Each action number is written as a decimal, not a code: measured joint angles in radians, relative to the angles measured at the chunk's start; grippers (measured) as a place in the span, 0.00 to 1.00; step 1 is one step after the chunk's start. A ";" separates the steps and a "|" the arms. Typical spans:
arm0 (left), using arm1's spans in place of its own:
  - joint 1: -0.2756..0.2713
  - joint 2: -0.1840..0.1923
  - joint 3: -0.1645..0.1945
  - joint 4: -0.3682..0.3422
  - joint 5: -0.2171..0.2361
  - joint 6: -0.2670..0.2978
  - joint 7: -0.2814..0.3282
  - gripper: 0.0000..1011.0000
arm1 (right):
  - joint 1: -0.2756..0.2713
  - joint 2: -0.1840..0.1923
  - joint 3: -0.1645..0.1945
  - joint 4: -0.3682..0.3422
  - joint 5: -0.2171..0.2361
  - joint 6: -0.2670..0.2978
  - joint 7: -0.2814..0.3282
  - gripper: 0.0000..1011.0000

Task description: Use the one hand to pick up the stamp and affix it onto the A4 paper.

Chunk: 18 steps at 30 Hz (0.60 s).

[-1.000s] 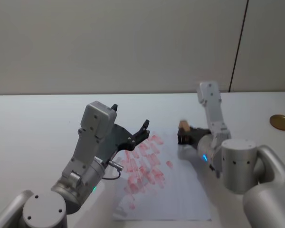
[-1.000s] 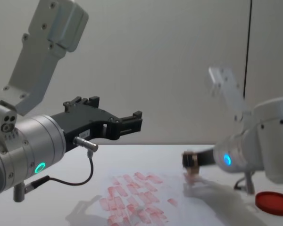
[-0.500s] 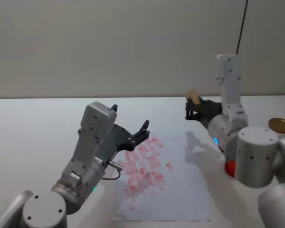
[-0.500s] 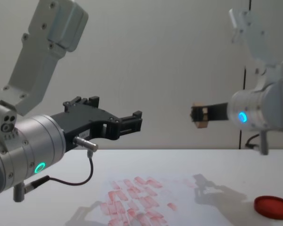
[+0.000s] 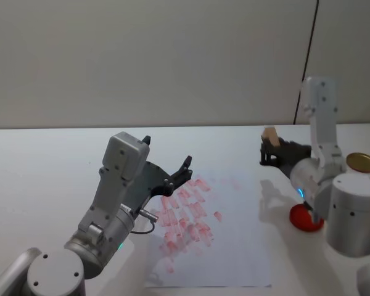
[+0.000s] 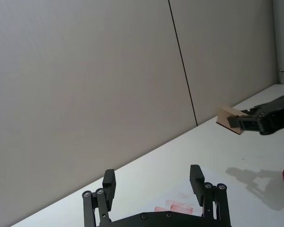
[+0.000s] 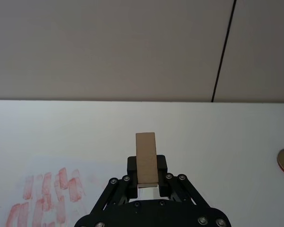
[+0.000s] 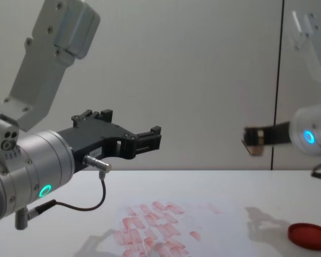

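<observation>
The right gripper (image 5: 270,154) is clamped on the stamp (image 5: 271,134), held in the air past the paper's (image 5: 234,246) far right corner, the block's long axis running on out of the jaws; the paper lies below and to the left. The left gripper (image 5: 186,166) hangs spread and empty above the printed rows (image 5: 185,219); the red ink pad (image 5: 305,219) sits just right of the sheet, a brass-coloured disc (image 5: 361,162) farther off; nothing seems to bar the way down.

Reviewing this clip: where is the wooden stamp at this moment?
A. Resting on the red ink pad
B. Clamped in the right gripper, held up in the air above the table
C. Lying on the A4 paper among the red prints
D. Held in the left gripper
B. The right gripper is shut on the stamp, raised well clear of the table beyond the A4 paper.
</observation>
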 joint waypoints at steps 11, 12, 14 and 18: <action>0.000 0.000 0.000 0.000 0.000 0.000 0.000 0.98 | -0.078 0.025 0.028 -0.051 0.044 0.099 -0.048 0.21; 0.000 0.000 0.000 0.000 0.000 0.000 0.000 0.98 | -0.084 0.026 0.029 -0.054 0.046 0.104 -0.051 0.21; 0.000 0.000 0.000 0.000 0.000 0.000 0.000 0.98 | -0.098 0.029 0.033 -0.062 0.051 0.121 -0.058 0.21; 0.000 0.000 0.000 0.000 0.000 0.000 0.000 0.98 | -0.120 0.034 0.039 -0.072 0.057 0.143 -0.069 0.21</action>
